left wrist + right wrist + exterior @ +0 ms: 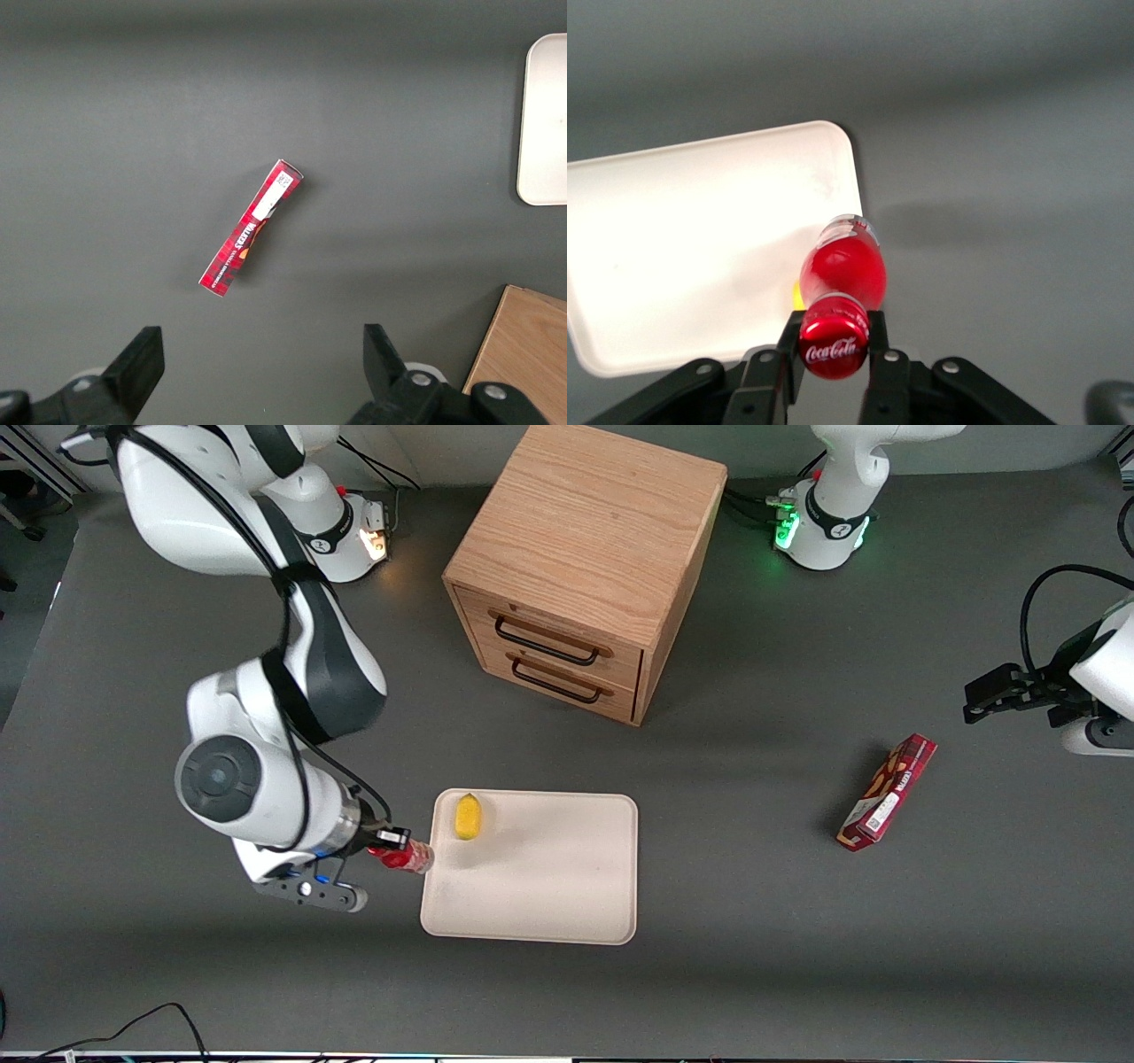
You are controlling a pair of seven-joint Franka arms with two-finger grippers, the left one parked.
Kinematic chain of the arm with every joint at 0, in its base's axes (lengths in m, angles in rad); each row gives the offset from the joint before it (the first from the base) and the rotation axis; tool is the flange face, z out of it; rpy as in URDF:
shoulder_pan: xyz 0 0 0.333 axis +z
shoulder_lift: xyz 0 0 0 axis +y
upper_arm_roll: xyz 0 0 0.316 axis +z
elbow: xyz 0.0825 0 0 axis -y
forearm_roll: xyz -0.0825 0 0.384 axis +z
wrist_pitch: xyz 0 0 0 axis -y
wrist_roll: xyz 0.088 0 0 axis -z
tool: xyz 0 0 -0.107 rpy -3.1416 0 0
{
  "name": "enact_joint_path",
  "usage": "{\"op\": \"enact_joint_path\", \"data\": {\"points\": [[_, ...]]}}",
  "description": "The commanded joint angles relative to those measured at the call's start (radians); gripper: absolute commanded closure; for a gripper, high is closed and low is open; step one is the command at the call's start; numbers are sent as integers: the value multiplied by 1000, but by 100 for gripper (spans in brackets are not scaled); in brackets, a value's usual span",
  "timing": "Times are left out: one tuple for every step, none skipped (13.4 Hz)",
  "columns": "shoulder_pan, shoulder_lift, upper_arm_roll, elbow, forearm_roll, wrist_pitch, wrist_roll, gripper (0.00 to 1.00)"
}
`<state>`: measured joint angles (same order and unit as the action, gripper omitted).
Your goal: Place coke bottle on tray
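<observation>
Claw (pixel 397 849) clenched on the coke bottle (pixel 403 857) at the neck just under the cap, fingers either side of the red cap in the right wrist view (pixel 834 335). Bottle is held off the worktop (pixel 753 957), hanging right at the tray (pixel 532 903) edge on the working arm's end, body about over the rim, not yet set down. Tray is the landmark: a yellow lemon-like item (pixel 468 817) lies in the tray, in the corner farthest from the front camera and closest to the bottle. Wooden drawer cabinet (pixel 580 576) stands farther from the front camera than the tray, drawers shut. Red snack box (pixel 888 792) lies well apart from the tray, toward the parked arm's end. Risks, as I judge them: releasing here would land the base on the rim and tip the bottle onto the worktop; grip is only at the neck, so the glossy bottle could swing or slip during travel; moving inward carelessly could knock the yellow item; setting down tilted would let it topple and roll.
</observation>
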<state>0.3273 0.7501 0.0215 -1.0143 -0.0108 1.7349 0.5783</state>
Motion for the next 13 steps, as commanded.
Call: {"op": "enact_joint_path", "data": {"points": [[36, 67, -43, 62, -3, 53, 60, 100], [38, 84, -43, 62, -3, 92, 67, 100], [38, 95, -43, 62, -3, 127, 90, 100], [44, 107, -44, 62, -3, 155, 103, 100], [47, 118, -45, 60, -3, 170, 110, 100], [48, 126, -45, 59, -3, 178, 123, 100], [55, 130, -45, 57, -3, 190, 127, 100], [56, 132, -45, 54, -4, 198, 129, 76], [56, 138, -45, 54, -14, 204, 129, 5], [56, 138, -45, 54, -27, 206, 129, 0], [56, 137, -45, 54, -31, 206, 129, 0], [56, 129, -43, 54, -31, 204, 129, 0], [53, 111, -44, 40, -31, 189, 126, 0]]}}
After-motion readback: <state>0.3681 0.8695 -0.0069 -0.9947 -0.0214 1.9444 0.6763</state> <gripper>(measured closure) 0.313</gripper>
